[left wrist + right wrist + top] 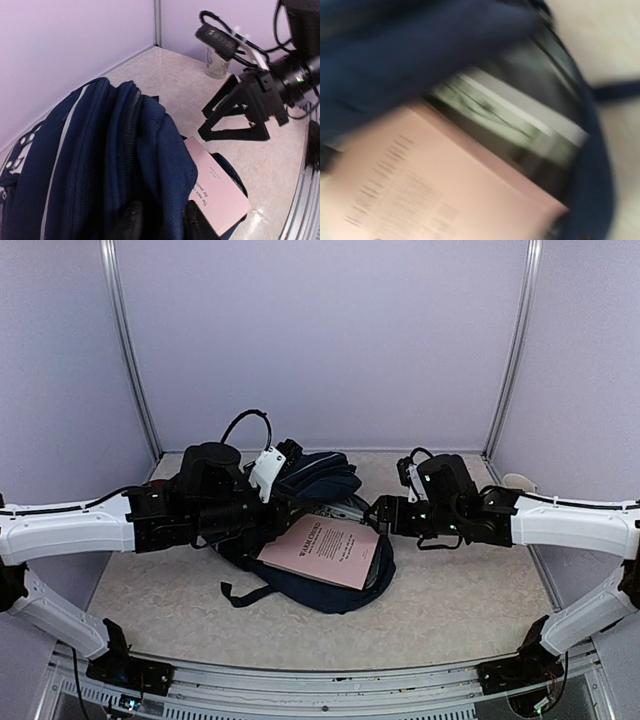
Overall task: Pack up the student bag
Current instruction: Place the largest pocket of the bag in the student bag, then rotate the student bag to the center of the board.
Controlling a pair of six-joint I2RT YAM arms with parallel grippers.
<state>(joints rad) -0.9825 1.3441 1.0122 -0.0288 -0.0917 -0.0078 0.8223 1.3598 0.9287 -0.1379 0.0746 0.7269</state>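
Top view. The bag [315, 592] lies on its side at the middle of the table [160, 590], between the two arms, with its mouth open. A pink booklet [322, 550] lies slanted across the opening. Most of it is within the open bag, but it is not yet packed. The left gripper [268, 512] is at the bag's left side, and its fingers cannot be made out from here. The right gripper [376, 512] stands just beside the booklet's far right corner, not touching it. The booklet carries a dark red heading that looks like "WARM CHORD".

Left wrist view. The left fingers [131, 220] sit on either side of a fold of the bag's cloth [100, 160], slightly apart. Whether they grip the fold cannot be told. The right gripper [202, 121] has its fingers spread wide, with nothing between them. The booklet's [220, 192] printed lines begin with what looks like "The main"; the rest is illegible.

Right wrist view. The picture is badly blurred and the right arm's own fingers do not show. The booklet [430, 185] reaches into the mouth of the bag [395, 45]. Pale layered edges lie deeper inside, possibly something already packed.

Assessment: the packing is partly done. The booklet needs pushing fully in, and the bag has yet to be closed.
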